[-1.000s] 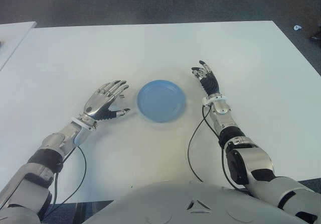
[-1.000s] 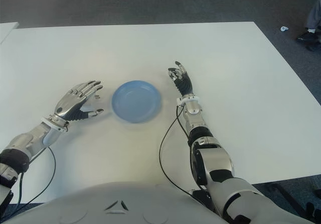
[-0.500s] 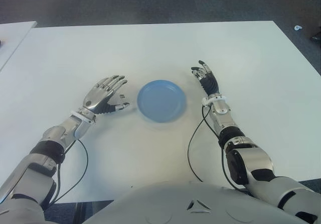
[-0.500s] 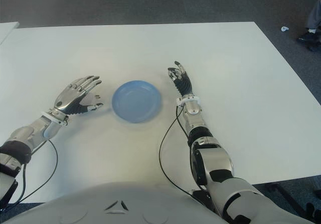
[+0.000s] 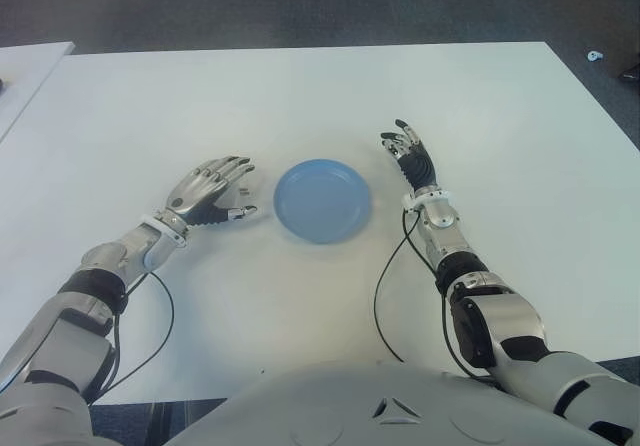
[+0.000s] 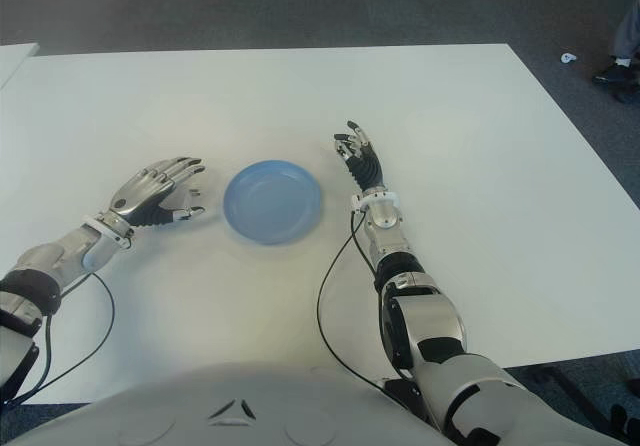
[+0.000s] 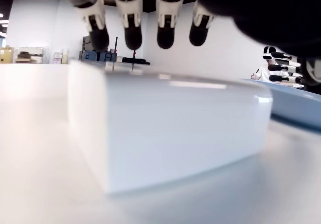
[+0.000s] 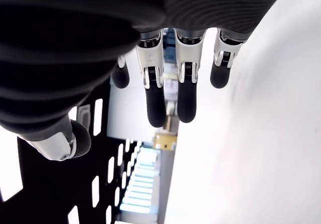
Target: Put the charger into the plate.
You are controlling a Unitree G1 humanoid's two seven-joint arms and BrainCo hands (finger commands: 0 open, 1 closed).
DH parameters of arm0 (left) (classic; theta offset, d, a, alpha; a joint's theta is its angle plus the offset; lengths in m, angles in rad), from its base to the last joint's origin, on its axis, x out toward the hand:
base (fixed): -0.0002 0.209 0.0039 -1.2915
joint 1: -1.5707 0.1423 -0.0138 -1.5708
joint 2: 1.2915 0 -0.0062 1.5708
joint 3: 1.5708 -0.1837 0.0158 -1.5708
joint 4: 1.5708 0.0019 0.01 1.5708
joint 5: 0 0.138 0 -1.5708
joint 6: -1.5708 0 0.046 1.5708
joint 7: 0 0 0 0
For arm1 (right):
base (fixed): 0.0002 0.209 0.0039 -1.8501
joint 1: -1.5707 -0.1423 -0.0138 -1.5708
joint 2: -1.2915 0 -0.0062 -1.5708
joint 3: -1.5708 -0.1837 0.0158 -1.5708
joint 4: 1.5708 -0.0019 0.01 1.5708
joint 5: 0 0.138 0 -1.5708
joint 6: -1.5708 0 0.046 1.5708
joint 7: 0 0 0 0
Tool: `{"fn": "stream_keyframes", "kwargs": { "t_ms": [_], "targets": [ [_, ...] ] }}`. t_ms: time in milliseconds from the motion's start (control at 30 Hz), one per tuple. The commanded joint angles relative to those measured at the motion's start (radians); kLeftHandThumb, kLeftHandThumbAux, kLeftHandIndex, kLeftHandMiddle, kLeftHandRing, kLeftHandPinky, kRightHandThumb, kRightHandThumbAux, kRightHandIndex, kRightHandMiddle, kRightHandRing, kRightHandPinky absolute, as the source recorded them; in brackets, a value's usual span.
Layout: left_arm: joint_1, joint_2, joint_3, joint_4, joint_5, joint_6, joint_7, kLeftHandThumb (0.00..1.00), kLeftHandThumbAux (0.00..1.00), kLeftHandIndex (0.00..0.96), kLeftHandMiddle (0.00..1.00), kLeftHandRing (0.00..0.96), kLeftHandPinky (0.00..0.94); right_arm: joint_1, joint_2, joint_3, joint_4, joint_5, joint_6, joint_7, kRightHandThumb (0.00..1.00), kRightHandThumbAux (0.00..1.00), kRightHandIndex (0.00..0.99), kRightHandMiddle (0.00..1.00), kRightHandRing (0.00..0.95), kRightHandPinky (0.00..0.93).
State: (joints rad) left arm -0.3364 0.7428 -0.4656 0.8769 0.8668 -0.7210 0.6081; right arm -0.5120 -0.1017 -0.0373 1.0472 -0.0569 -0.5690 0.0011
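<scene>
The white block charger (image 7: 165, 128) lies on the white table (image 5: 300, 96), just left of the blue plate (image 5: 322, 201), whose rim (image 7: 296, 108) shows beyond it in the left wrist view. My left hand (image 5: 225, 191) hovers over the charger with its fingertips (image 7: 131, 35) spread above the top face and not closed on it. In the eye views the hand mostly hides the charger. The plate holds nothing. My right hand (image 5: 405, 146) shows just right of the plate, fingers (image 8: 155, 96) extended and holding nothing.
Black cables (image 5: 385, 276) trail from both wrists toward my body. A second white table corner (image 5: 25, 71) shows at the far left. Dark floor lies beyond the table's far edge, with a small white scrap (image 5: 594, 56) and a person's shoe (image 6: 610, 68) at the right.
My left hand has stayed about where it was over the charger. The right arm and the plate have not moved.
</scene>
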Motion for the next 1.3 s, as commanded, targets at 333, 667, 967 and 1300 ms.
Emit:
{"fn": "stream_keyframes", "kwargs": {
  "t_ms": [333, 667, 967, 1300],
  "targets": [
    [-0.038, 0.046, -0.045, 0.053, 0.054, -0.008, 0.035, 0.331, 0.120, 0.000, 0.000, 0.000, 0.000, 0.013, -0.008, 0.008, 0.004, -0.012, -0.017, 0.001, 0.000, 0.462, 0.000, 0.273, 0.235, 0.119],
    [-0.048, 0.073, -0.062, 0.061, 0.066, -0.007, 0.028, 0.340, 0.116, 0.000, 0.000, 0.000, 0.000, 0.015, -0.010, 0.013, 0.005, -0.011, -0.021, -0.002, 0.000, 0.463, 0.000, 0.270, 0.236, 0.127],
    [-0.060, 0.119, -0.071, 0.061, 0.062, -0.021, -0.009, 0.327, 0.114, 0.000, 0.000, 0.000, 0.000, 0.016, -0.010, 0.014, 0.003, -0.009, -0.017, -0.003, 0.000, 0.446, 0.000, 0.263, 0.230, 0.105],
    [-0.058, 0.143, -0.073, 0.040, 0.075, -0.019, 0.010, 0.322, 0.124, 0.000, 0.000, 0.000, 0.000, 0.015, -0.009, 0.012, 0.004, -0.007, -0.017, -0.002, 0.000, 0.434, 0.000, 0.261, 0.225, 0.088]
  ]
}}
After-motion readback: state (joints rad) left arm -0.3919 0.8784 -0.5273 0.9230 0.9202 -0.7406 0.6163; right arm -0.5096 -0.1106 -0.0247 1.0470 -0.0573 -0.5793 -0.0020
